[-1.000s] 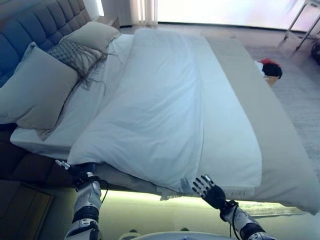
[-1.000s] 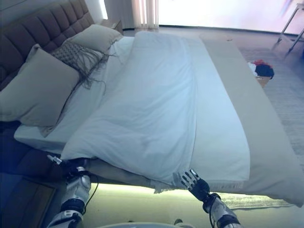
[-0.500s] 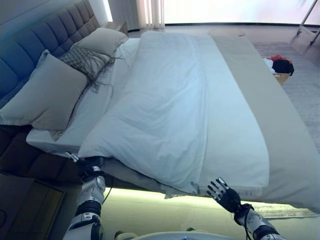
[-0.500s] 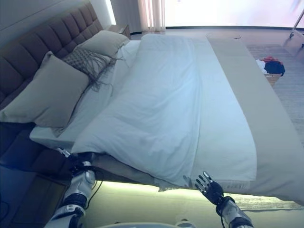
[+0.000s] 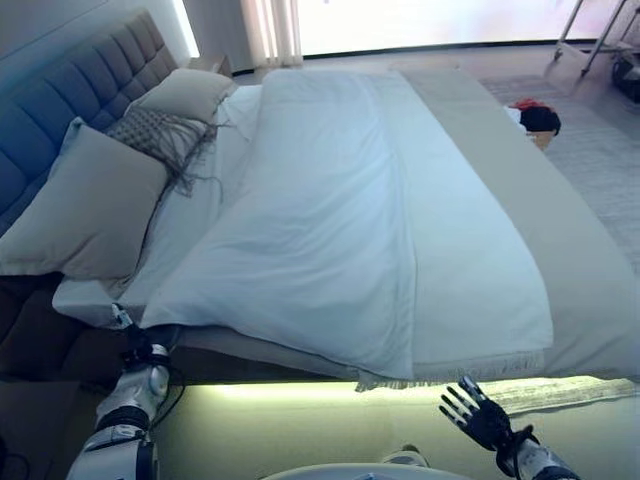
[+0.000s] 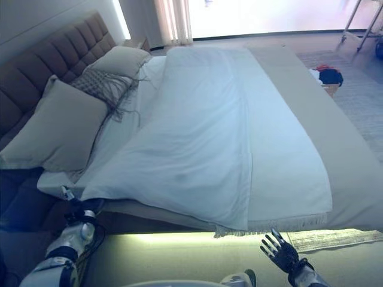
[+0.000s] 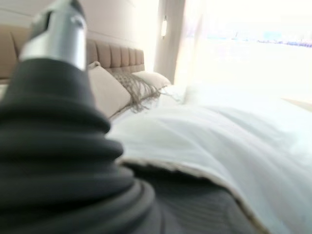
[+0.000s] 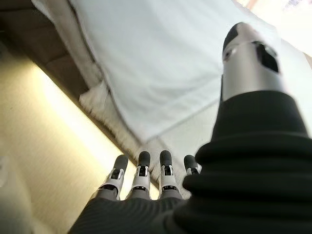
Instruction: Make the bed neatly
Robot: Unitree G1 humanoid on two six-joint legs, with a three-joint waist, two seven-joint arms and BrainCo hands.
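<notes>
A white duvet [image 5: 330, 220] lies across the bed, its near edge at the bed's side. A beige blanket [image 5: 520, 200] with a fringed edge [image 5: 450, 372] lies under it on the right. My left hand [image 5: 138, 352] is at the duvet's near left corner, below the mattress edge; its fingers are hidden there. The left wrist view shows its thumb [image 7: 58, 29] and the duvet [image 7: 219, 136]. My right hand [image 5: 478, 412] is open with fingers [image 8: 141, 170] spread, below the fringed edge and clear of the bedding.
A large pillow [image 5: 85, 200], a fringed cushion [image 5: 155, 135] and another pillow [image 5: 185, 92] lean by the tufted headboard [image 5: 60, 100]. A basket of clothes [image 5: 535, 118] stands on the rug beyond the bed. Metal legs [image 5: 590, 35] show at the far right.
My right hand has come off the bedding's near edge and moved right and down, still open. The left hand stays at the duvet corner. The camera has shifted.
</notes>
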